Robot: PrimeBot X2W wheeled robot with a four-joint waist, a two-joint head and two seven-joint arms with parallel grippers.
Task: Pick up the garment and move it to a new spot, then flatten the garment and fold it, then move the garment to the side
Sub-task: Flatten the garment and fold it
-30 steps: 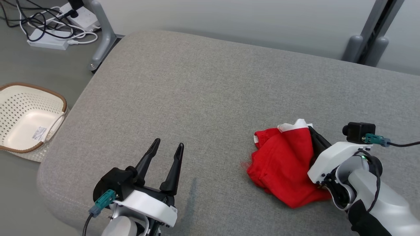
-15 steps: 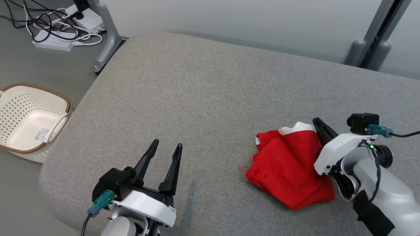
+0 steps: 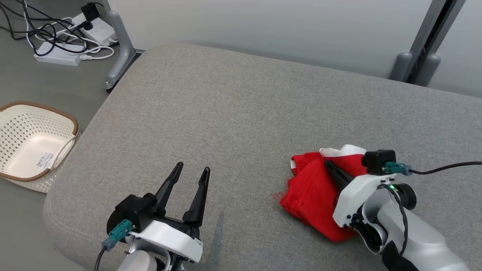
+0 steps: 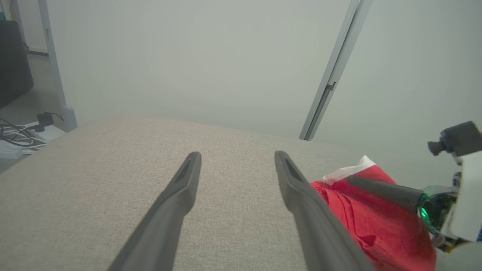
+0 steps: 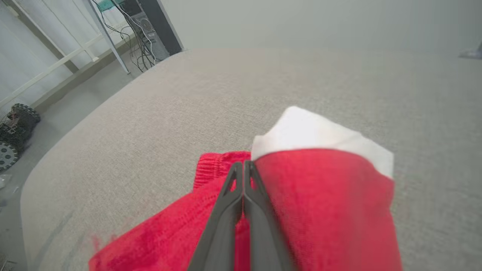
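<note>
We record the left gripper (image 3: 192, 167) with its fingers spread, over the grey woven cushion (image 3: 226, 113). The crumpled red knitted garment (image 3: 308, 192), white at one edge, lies beneath the right gripper (image 3: 328, 164), well to the right of the left one. The right gripper's fingers are pressed together against the cloth. We cannot tell whether any fabric is caught between them. The white wrist housing (image 3: 357, 192) hides the garment's near right part.

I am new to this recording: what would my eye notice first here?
The red garment with a white edge lies crumpled at the right of the grey cushion, the right gripper shut over it. The left gripper is open at the near left; a white basket sits on the floor.
</note>
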